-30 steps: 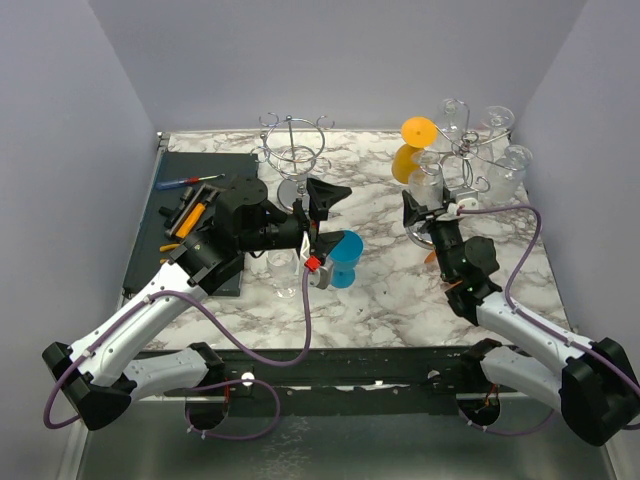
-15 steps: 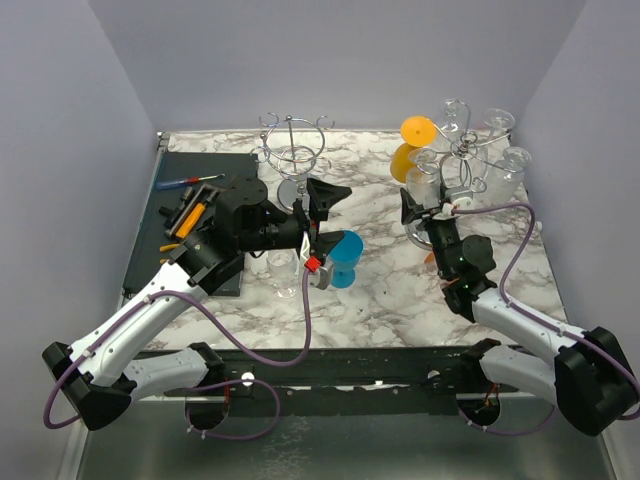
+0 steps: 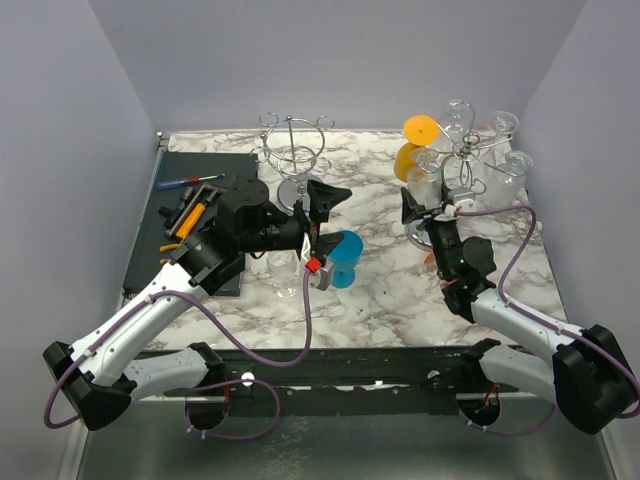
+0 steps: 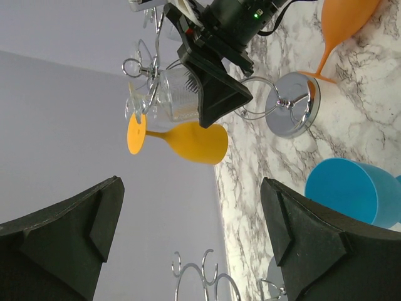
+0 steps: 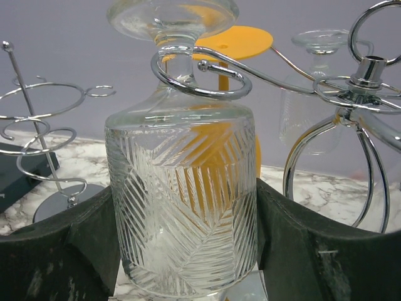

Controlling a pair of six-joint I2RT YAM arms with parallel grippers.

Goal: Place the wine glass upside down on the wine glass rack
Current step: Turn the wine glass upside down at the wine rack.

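Observation:
A clear, leaf-cut wine glass (image 5: pixel 182 200) hangs upside down, its stem inside a wire hook (image 5: pixel 194 78) of the chrome wine glass rack (image 3: pixel 465 150) at the back right. My right gripper (image 5: pixel 185 219) is shut on its bowl, one pad against each side. From above, the right gripper (image 3: pixel 425 205) sits just in front of the rack. My left gripper (image 3: pixel 325 232) stands wide open and empty above a blue cup (image 3: pixel 345 258). In the left wrist view, nothing lies between the left gripper's (image 4: pixel 194 238) pads.
The right rack also carries an orange glass (image 3: pixel 412 145) and several clear glasses (image 3: pixel 503 125). A second, bare wire rack (image 3: pixel 293 150) stands at the back centre. A black mat with tools (image 3: pixel 200 200) lies at the left. Another orange glass (image 4: pixel 338 31) lies under my right arm.
The right arm has shifted slightly, and the glasses on the right rack have moved a little to the right. The left arm has not moved.

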